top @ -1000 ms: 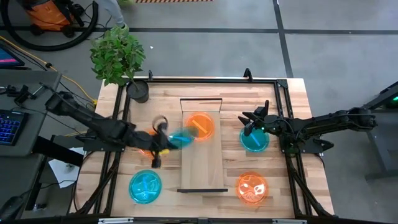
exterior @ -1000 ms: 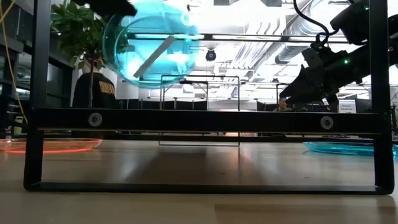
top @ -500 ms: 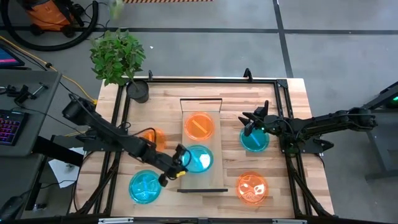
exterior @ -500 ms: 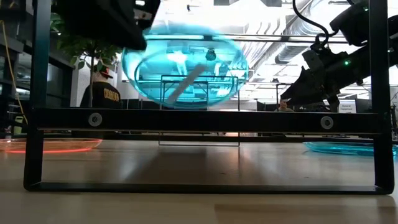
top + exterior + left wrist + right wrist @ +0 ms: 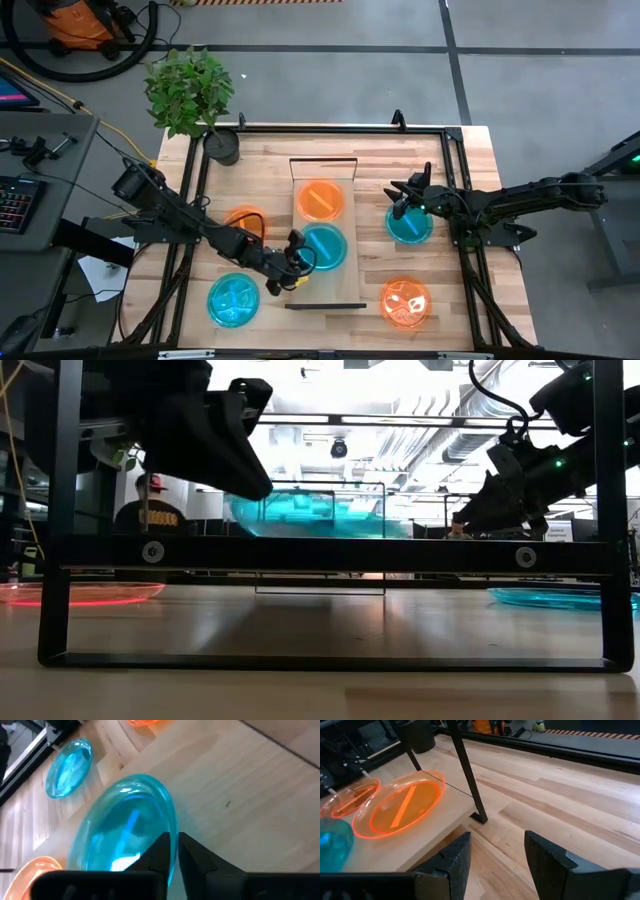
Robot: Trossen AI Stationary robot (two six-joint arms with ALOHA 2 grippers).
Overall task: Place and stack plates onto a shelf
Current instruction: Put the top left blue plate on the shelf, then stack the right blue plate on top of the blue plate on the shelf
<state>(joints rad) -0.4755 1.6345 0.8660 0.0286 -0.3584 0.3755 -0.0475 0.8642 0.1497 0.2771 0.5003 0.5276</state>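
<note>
My left gripper point(image 5: 292, 262) is shut on a cyan plate point(image 5: 323, 247) low over the near half of the shelf point(image 5: 325, 290). In the low view the plate point(image 5: 310, 515) sits nearly level just above the shelf's end rail point(image 5: 330, 553); I cannot tell whether it touches. An orange plate point(image 5: 320, 200) lies on the shelf's far half. My right gripper point(image 5: 405, 197) is open and empty above a cyan plate point(image 5: 410, 226) on the table's right side. My left gripper pinches the cyan plate's rim point(image 5: 172, 845) between its two fingers, on the plate's left near side. One finger is on the inner face, the other on the underside. The fingers come slanting from the table's left. The plate reaches out beyond them, slightly tilted.
On the table lie an orange plate point(image 5: 245, 222) and a cyan plate point(image 5: 233, 298) left of the shelf, and an orange plate point(image 5: 405, 302) at the near right. A black plant pot point(image 5: 222, 147) stands at the far left. A dark frame point(image 5: 450, 180) borders the table.
My left gripper has carried the cyan plate from left of the shelf toward the table's right and near edges, over the shelf, and then down. The plate has turned from steeply tilted to nearly level and has come down close to the shelf.
</note>
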